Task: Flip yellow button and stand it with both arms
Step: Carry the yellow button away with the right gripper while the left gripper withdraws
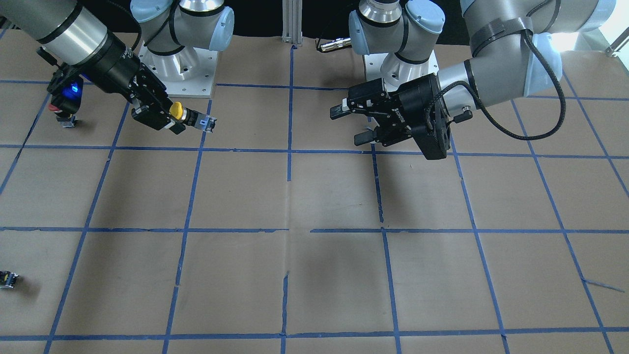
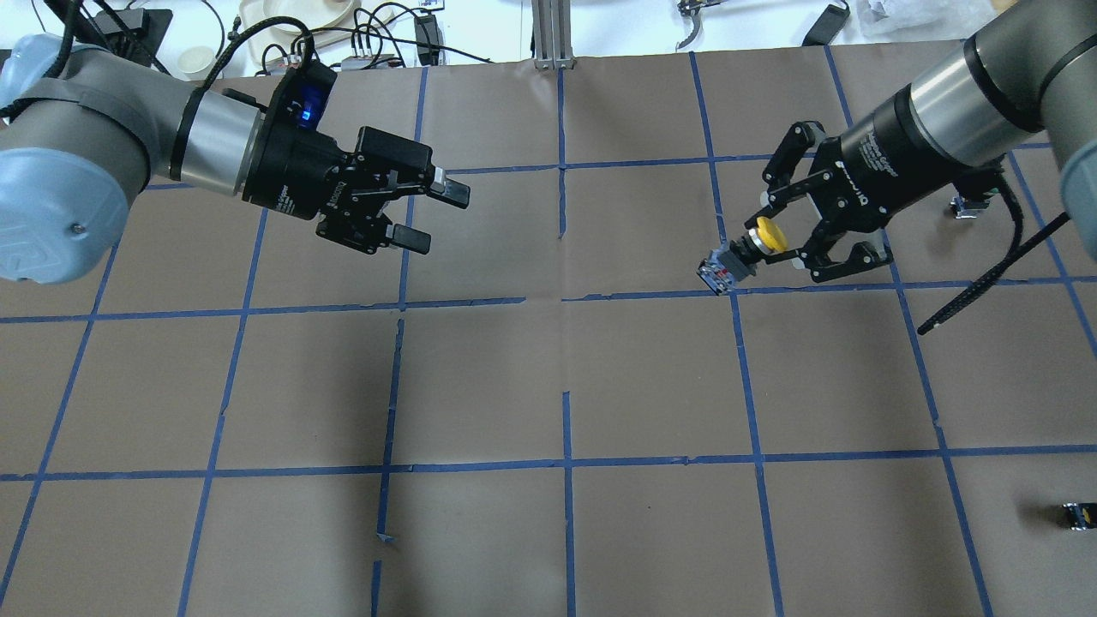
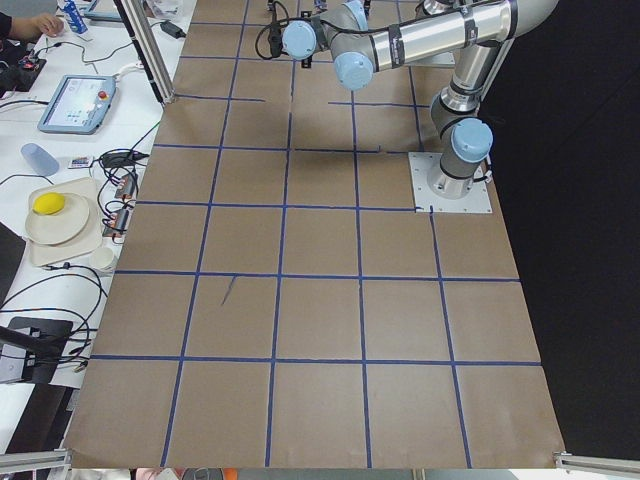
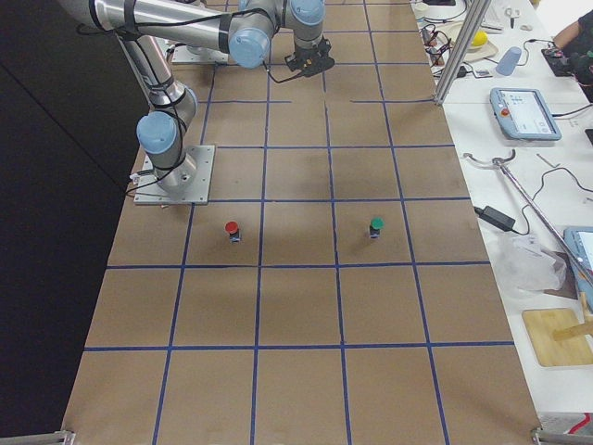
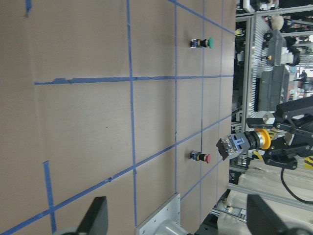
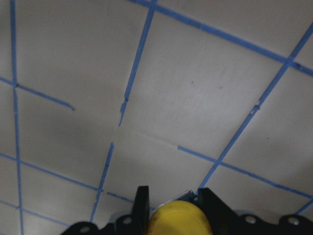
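Note:
My right gripper (image 2: pixel 769 236) is shut on the yellow button (image 2: pixel 744 251), gripping it at the round yellow cap. It holds the button above the table, with the black-and-grey body pointing toward the middle. The front-facing view shows the same gripper (image 1: pixel 175 116) and button (image 1: pixel 189 116). In the right wrist view the yellow cap (image 6: pixel 178 219) sits between my fingers (image 6: pixel 142 201). My left gripper (image 2: pixel 439 219) is open and empty, raised and facing the button across a gap; it also shows in the front-facing view (image 1: pixel 348 126). The left wrist view shows the held button (image 5: pixel 244 141).
A red-capped button (image 4: pixel 232 228) stands near the right arm's base, partly behind the arm in the front-facing view (image 1: pixel 62 112). A green-capped button (image 4: pixel 375 225) stands farther out. Its small dark body shows at the front-facing view's edge. Blue tape lines grid the brown table (image 2: pixel 548 386).

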Robot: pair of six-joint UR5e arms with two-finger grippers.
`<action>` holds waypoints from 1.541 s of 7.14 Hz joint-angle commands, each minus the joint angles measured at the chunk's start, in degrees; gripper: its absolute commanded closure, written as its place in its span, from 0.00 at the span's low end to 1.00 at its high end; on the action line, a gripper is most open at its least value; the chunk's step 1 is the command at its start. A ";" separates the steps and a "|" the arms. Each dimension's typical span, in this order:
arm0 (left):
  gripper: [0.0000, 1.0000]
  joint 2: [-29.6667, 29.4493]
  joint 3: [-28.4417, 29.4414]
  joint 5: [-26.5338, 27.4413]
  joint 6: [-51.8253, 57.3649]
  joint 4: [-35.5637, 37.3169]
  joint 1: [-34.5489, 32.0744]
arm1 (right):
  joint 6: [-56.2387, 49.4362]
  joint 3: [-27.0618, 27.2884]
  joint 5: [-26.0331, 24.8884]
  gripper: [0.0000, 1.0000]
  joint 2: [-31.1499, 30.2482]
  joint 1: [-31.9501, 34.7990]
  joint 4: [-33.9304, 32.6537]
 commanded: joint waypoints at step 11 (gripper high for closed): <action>0.00 -1.39 14.20 50.68 -10.16 2.14 -11.83 | 2.81 14.67 -39.91 0.97 12.36 -17.49 -33.66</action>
